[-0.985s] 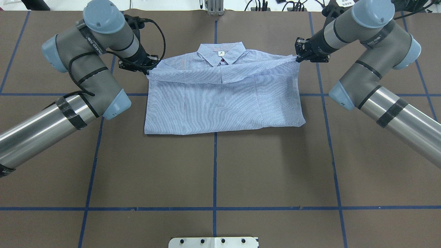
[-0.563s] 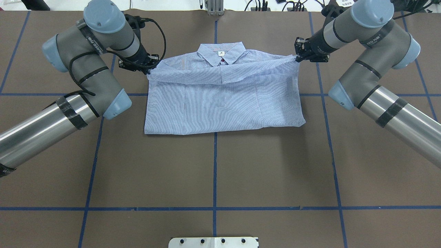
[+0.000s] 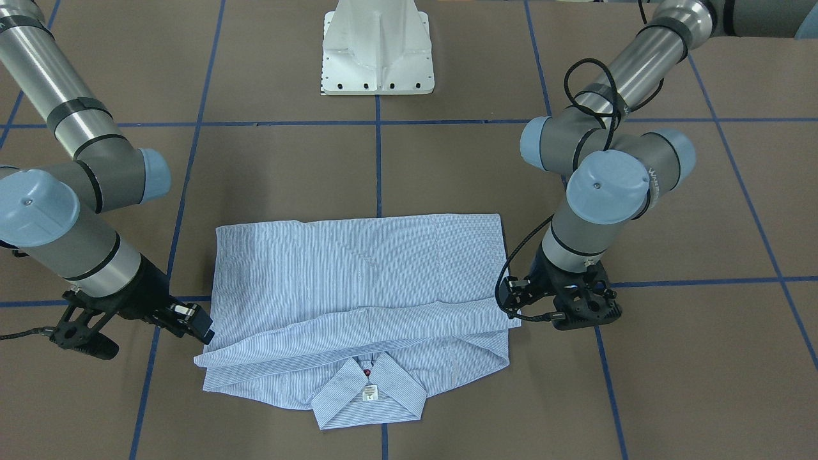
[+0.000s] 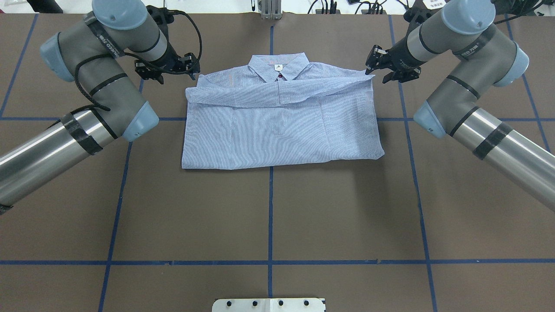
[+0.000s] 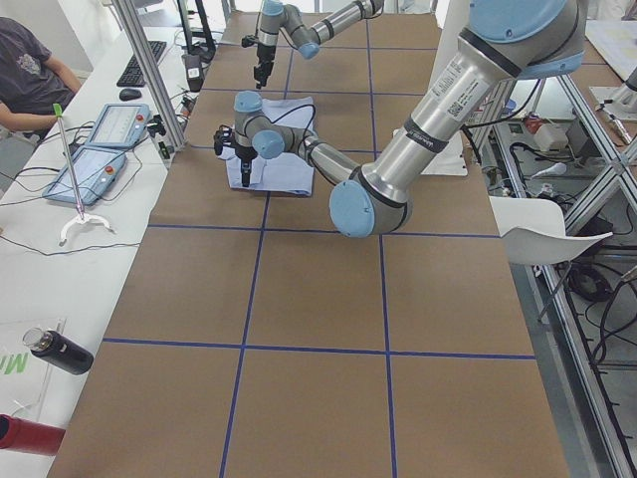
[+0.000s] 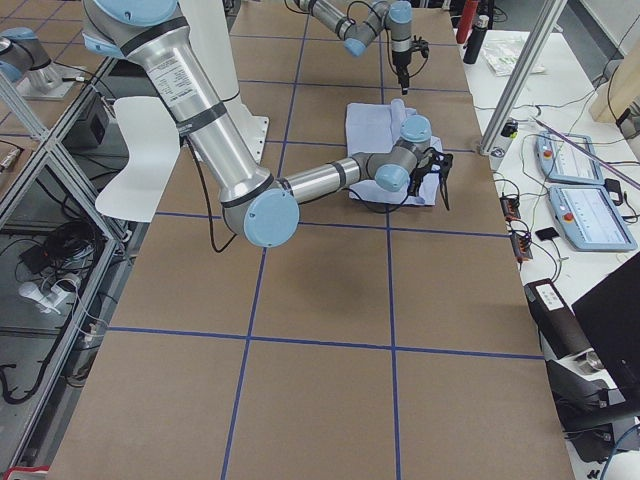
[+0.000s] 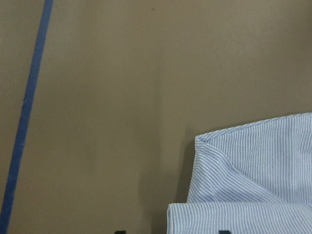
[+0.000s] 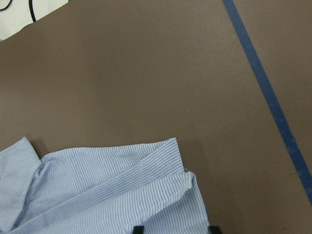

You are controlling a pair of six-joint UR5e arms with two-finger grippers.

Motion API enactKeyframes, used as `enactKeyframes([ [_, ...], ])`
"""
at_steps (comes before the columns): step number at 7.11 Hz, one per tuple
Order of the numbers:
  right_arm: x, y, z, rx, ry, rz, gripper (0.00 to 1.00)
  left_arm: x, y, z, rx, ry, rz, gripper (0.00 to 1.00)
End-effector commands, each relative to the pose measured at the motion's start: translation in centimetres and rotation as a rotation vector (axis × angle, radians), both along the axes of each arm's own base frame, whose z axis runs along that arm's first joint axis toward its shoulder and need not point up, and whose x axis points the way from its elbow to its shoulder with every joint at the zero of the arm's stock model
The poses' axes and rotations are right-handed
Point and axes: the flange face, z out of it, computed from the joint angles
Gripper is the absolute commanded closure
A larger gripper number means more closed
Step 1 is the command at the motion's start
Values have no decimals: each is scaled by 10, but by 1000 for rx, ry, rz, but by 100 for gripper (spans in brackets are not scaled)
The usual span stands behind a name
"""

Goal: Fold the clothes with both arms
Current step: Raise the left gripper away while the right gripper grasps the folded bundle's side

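Light-blue striped shirt (image 4: 277, 130) lies folded on the brown table (image 4: 338, 216), collar away from robot base, a flap across the chest. L gripper (image 4: 175, 74) & R gripper (image 4: 377, 74) sit by its far corners, jaws apart, holding nothing. Fabric looks soft, light, floppy: you'd pinch corners, both layers.

Your shirt (image 4: 277, 130) was light blue, fine white stripes all over. Tiny red button (image 3: 367, 371) at collar, white label (image 3: 369, 396) next to it. Your table (image 4: 347, 208) was plain brown, blue tape lines (image 4: 269, 216) in grid. Left arm (image 4: 39, 149) and right arm (image 4: 511, 149) were silver-grey, light blue caps, black bands, black cables. Left gripper (image 4: 177, 77) and right gripper (image 4: 376, 76) were black. Pedestal (image 3: 377, 48) was white.
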Motion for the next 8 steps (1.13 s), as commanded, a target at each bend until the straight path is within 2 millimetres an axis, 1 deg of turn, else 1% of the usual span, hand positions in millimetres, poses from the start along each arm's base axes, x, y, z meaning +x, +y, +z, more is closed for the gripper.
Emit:
enactKeyframes([
  [1, 6, 16, -9, -4, -51, -64, 0, -19, 11, -7, 10, 10, -8, 0],
  [2, 4, 43, -1, -4, -52, -83, 0, -26, 20, -25, 1, 4, -7, 0],
  [3, 3, 75, 11, -4, -52, -110, 0, -31, 27, -37, -4, 3, -9, 0],
  [4, -9, 103, 24, -15, -44, -146, 0, -33, 29, -41, -1, 6, -10, 0],
  [5, -13, 122, 45, -37, -28, -170, 0, -34, 30, -42, 0, 9, -11, 0],
  [6, -16, 146, 55, -44, -23, -202, 0, -34, 30, -44, -1, 12, -14, 0],
  [7, -17, 160, 58, -44, -22, -218, 0, -33, 31, -44, -1, 12, -13, 0],
  [8, -23, 165, 58, -43, -20, -229, 1, -34, 31, -43, -2, 11, -14, 0],
])
